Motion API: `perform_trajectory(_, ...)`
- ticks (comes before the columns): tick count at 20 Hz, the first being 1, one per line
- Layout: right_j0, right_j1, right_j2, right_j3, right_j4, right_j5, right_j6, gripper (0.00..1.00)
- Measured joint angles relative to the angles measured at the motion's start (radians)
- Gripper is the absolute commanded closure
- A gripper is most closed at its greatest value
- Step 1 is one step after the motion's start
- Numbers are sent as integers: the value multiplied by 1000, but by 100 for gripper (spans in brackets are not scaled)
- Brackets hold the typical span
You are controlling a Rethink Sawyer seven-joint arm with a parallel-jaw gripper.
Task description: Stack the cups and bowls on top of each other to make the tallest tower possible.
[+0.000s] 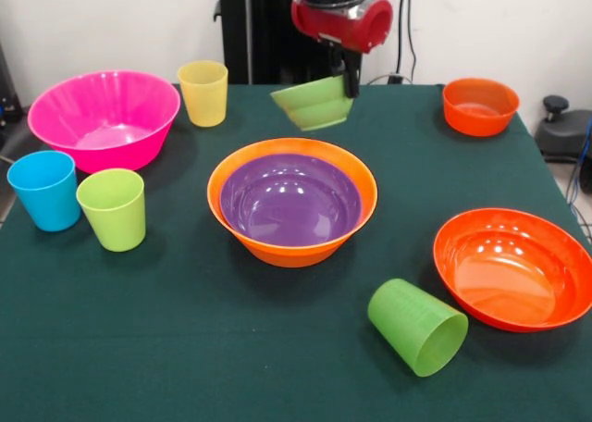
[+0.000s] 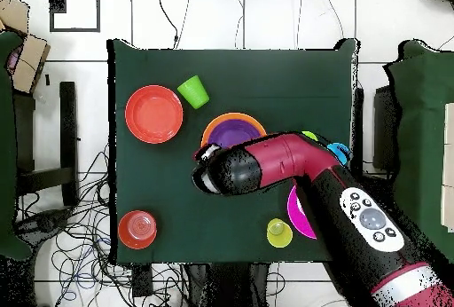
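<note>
**Gripper pinching small green bowl, airborne**

Gripper (image 1: 351, 81) is clamping the rim of the small green bowl (image 1: 314, 104) — holding it tilted above the cloth, toward the worktop's robot-side edge. Purple bowl (image 1: 289, 199) is sitting nested in the large orange bowl (image 1: 292, 243) mid-table. Yellow cup (image 1: 203, 93) is standing upright beside the pink bowl (image 1: 104, 117); darker green cup (image 1: 418, 327) is lying on its side.

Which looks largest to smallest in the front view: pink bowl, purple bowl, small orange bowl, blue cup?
1. pink bowl
2. purple bowl, close to the pink one; it sits nearer the camera, so this order is unsure
3. small orange bowl
4. blue cup
</note>
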Motion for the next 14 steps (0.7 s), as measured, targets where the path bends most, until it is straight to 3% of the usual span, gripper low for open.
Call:
perform_trajectory(8, -1, 43, 15, -84, 0, 115, -1, 100)
perform_trajectory(14, -3, 44, 31, -104, 1, 124, -1, 100)
